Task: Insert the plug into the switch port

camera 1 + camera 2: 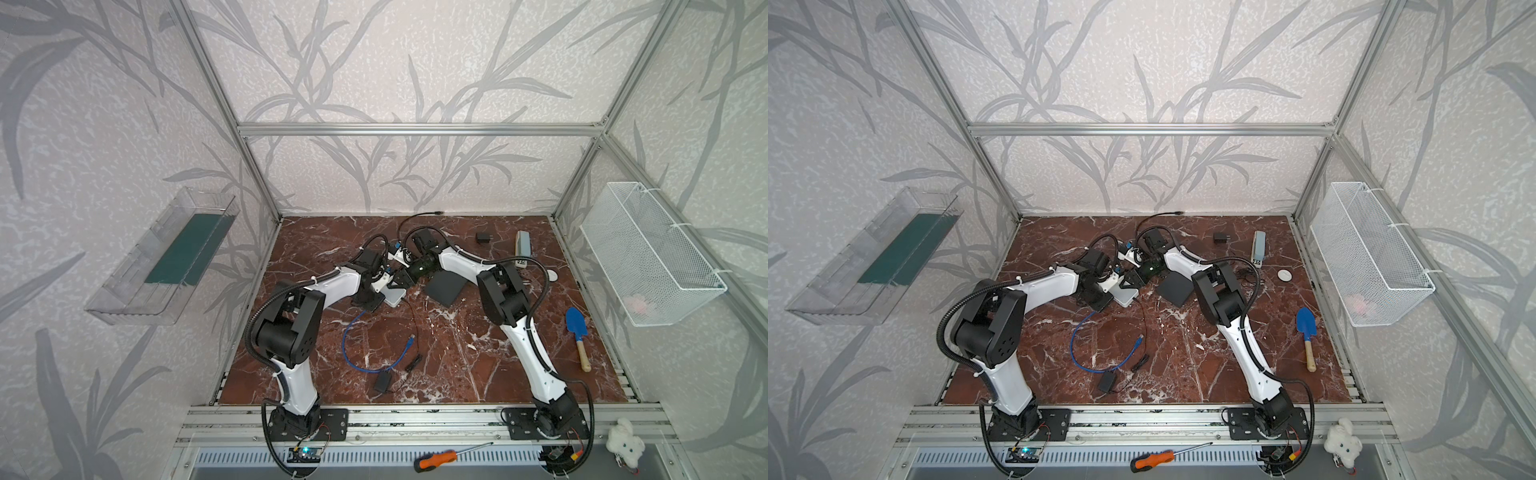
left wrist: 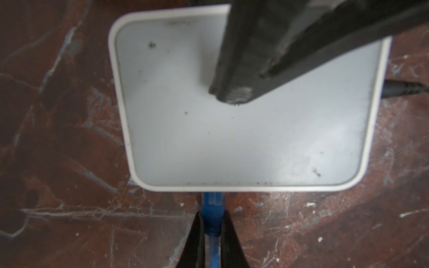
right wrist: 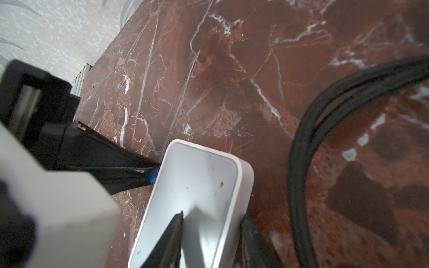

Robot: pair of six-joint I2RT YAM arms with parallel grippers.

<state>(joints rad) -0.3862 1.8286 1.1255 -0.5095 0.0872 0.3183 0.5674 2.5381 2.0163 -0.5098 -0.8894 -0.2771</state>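
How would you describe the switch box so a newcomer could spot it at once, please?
In the middle of the marble tabletop, the switch box lies flat. It is white and round-cornered, unlike the dark grey slab beside it.

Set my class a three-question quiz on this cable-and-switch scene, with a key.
1. True or false: the left hand is shut on the blue connector.
2. The blue connector's tip meets which thing? A) white box B) dark grey slab C) blue trowel
3. Fill in: one finger of the right hand lies over the box's ____ face.
Key: 1 true; 2 A; 3 top.
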